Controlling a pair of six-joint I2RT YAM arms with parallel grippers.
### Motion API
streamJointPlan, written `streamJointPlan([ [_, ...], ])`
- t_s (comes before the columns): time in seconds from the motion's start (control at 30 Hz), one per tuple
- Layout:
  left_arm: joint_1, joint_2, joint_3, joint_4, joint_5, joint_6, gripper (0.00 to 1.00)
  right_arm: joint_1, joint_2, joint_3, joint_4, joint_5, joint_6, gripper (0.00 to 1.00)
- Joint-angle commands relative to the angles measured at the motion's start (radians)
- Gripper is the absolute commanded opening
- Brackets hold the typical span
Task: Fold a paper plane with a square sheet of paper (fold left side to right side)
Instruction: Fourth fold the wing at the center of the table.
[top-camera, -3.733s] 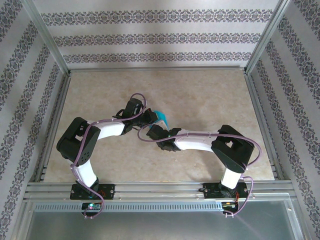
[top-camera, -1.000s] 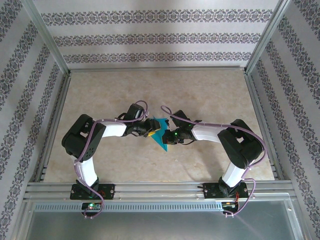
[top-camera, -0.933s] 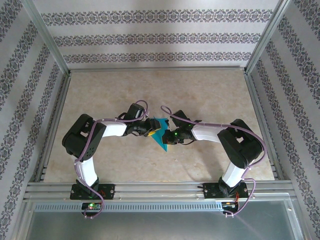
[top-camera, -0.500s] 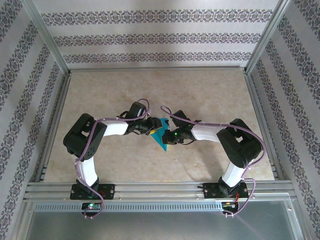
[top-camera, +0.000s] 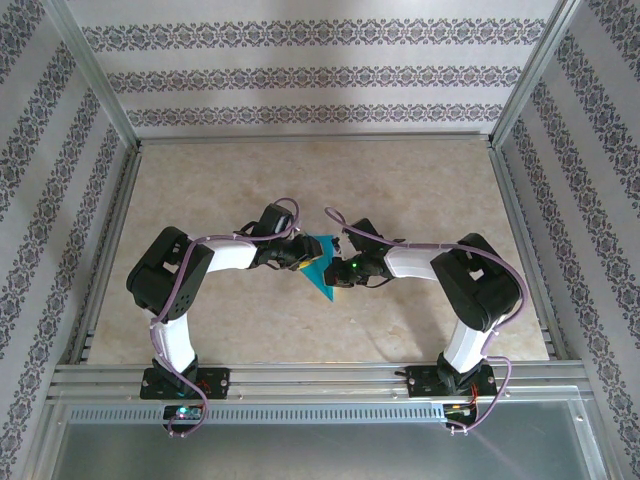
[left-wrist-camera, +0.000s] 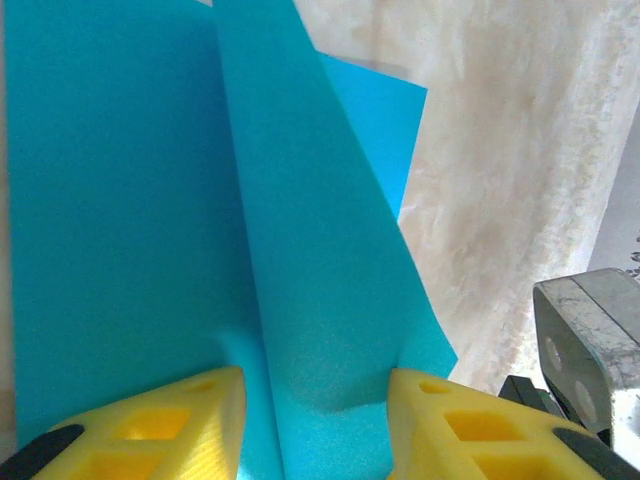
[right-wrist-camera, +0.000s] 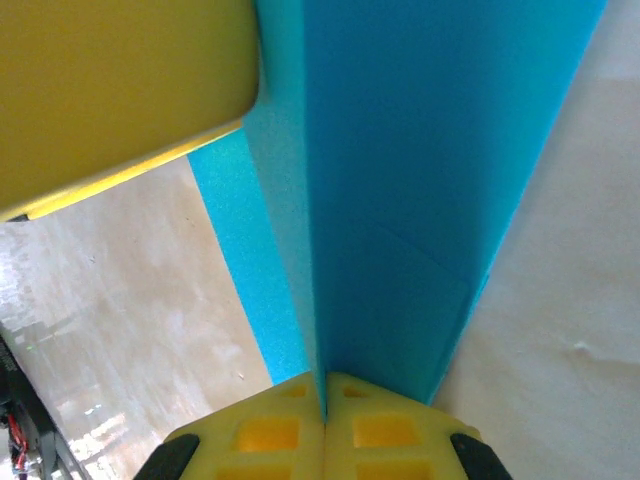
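The teal-blue sheet of paper lies mid-table, folded into a pointed paper plane shape with its tip toward the near edge. My right gripper comes in from the right. In the right wrist view that gripper is shut on the paper's raised middle ridge. My left gripper reaches in from the left. In the left wrist view it is open, and a raised fold of the paper stands between its yellow fingers without being squeezed.
Bare marbled tabletop surrounds the paper. Metal rails and patterned walls close in the sides and back. One left finger looms close above the paper in the right wrist view. A grey part of the right arm sits beside the left fingers.
The left jaws have opened partway around the paper's fold, and the left gripper has edged toward the paper. The right gripper has closed on the ridge.
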Motion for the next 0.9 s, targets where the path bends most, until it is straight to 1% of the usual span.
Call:
streamJointPlan([
  [0.0,-0.015,-0.003,0.032,-0.036,-0.007,0.026,0.41,-0.015,0.022,-0.013,0.021,-0.041,-0.014,0.00],
  [0.23,-0.022,0.010,0.060,-0.047,-0.008,0.033,0.41,-0.024,0.028,-0.017,0.027,-0.045,-0.016,0.00],
  [0.77,-0.025,0.058,0.081,-0.115,-0.048,0.056,0.41,-0.030,0.037,-0.015,0.028,-0.048,-0.019,0.00],
  [0.87,-0.025,0.060,0.077,-0.123,-0.057,0.059,0.41,-0.031,0.034,-0.017,0.028,-0.047,-0.019,0.02],
])
